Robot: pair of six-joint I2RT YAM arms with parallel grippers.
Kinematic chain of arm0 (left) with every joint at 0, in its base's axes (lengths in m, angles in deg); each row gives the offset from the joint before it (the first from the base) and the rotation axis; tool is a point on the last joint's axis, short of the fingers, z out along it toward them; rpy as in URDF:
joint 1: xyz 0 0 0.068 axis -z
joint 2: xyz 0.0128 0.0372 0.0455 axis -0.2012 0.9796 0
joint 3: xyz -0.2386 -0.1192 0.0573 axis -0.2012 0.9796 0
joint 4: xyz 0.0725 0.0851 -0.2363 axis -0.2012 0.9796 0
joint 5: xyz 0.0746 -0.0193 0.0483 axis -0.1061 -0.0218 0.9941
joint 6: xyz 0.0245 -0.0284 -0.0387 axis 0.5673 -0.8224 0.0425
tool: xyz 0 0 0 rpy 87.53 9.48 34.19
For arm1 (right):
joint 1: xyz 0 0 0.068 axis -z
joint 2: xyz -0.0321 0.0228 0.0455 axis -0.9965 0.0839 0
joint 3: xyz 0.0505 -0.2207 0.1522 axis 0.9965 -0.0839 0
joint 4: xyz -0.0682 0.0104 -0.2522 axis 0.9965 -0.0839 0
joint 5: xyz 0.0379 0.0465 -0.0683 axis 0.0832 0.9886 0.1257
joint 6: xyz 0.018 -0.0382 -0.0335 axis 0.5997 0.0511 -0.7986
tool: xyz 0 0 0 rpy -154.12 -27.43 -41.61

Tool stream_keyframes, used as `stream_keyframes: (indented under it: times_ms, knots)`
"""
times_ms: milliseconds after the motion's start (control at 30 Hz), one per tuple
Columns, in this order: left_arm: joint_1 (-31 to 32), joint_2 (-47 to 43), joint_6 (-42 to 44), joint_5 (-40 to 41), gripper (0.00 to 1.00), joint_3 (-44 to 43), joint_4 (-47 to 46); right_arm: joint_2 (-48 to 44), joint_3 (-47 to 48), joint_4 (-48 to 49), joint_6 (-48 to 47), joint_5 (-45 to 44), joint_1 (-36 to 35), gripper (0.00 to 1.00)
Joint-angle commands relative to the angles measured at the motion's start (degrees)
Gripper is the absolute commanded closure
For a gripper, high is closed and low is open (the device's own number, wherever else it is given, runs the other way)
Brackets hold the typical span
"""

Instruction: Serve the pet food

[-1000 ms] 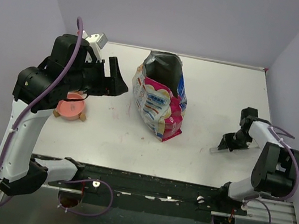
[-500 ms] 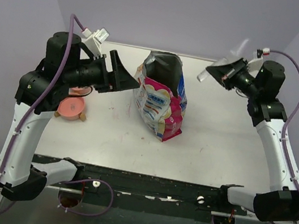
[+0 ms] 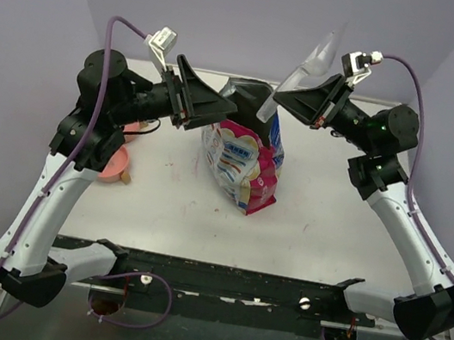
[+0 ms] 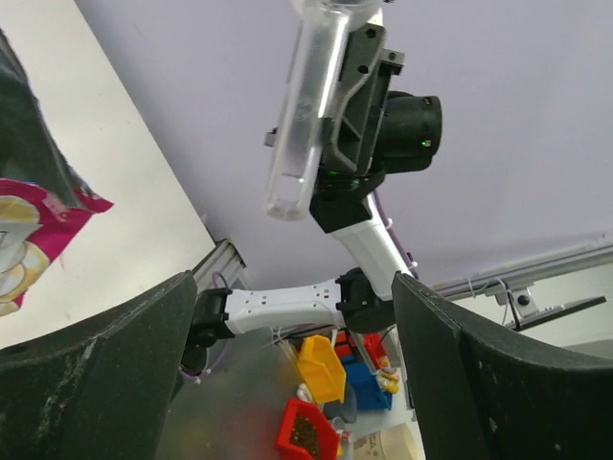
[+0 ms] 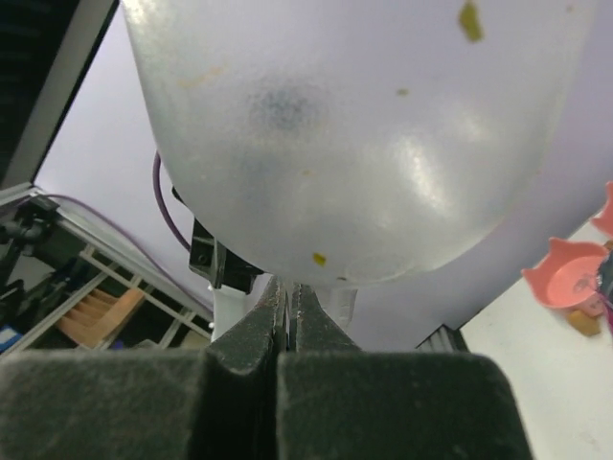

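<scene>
Right now the right gripper [image 3: 285, 95] is hanging just above the open top of the bag [image 3: 242, 155], on its right side. Its fingers are pressing together on the thin handle of a clear scoop [image 3: 314, 58], which is tilting up and away from the bag. A few small crumbs are sticking inside the scoop. The left gripper [image 3: 220, 106] is hovering at the bag's upper left edge with jaws spread wide, gripping nothing; contact with the bag cannot be told. The bag is standing upright on the table [image 3: 327, 196]. The pet food is not showing, as the bag's mouth is only looking dark. A pink bowl [image 3: 114, 167] is sitting well left of the bag.
</scene>
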Motion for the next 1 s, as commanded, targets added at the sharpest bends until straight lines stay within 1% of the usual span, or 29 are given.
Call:
stream_keyframes:
  times_ms: [0,100,200,367,400,500,600,667,767,867,967]
  knots:
    - [4.57,-0.47,0.98,6.06,0.09,0.35,-1.51,-0.68,-2.71,11.67,6.35,1.80,-2.47,0.99]
    - [7.73,1.02,1.59,8.35,0.08,-0.87,-0.03,-0.68,-2.18,10.53,6.61,1.79,-3.17,0.99]
    - [10.29,2.78,4.40,10.90,0.08,-4.03,4.10,-1.56,-3.32,10.88,7.49,0.92,-4.22,0.99]
    - [12.84,3.75,4.59,13.10,0.14,-4.48,4.55,-1.56,-4.91,11.14,7.49,1.00,-6.07,0.99]
    - [13.10,3.93,4.59,13.27,0.16,-4.57,4.37,-1.56,-4.91,11.23,7.49,1.09,-6.25,0.99]
    - [14.33,4.72,4.15,13.45,0.30,-4.65,3.93,-1.56,-4.38,10.18,6.96,1.53,-6.34,1.00]
    - [14.86,4.81,4.15,14.33,0.46,-4.65,3.93,-1.30,-4.20,9.91,7.31,1.88,-6.34,1.00]
    - [15.13,4.63,4.06,14.51,0.51,-4.65,3.85,-1.21,-4.55,10.09,7.67,1.45,-6.34,1.00]
    - [15.13,4.81,3.45,13.72,0.53,-4.48,2.80,-0.68,-4.64,10.09,8.02,1.62,-6.60,0.99]
    - [15.57,5.25,2.30,11.96,0.51,-4.13,0.16,-0.42,-4.82,10.61,8.11,1.27,-6.86,1.00]
    - [15.66,5.69,2.13,11.17,0.53,-4.21,-0.11,-0.15,-4.47,10.62,7.84,1.09,-7.30,0.99]
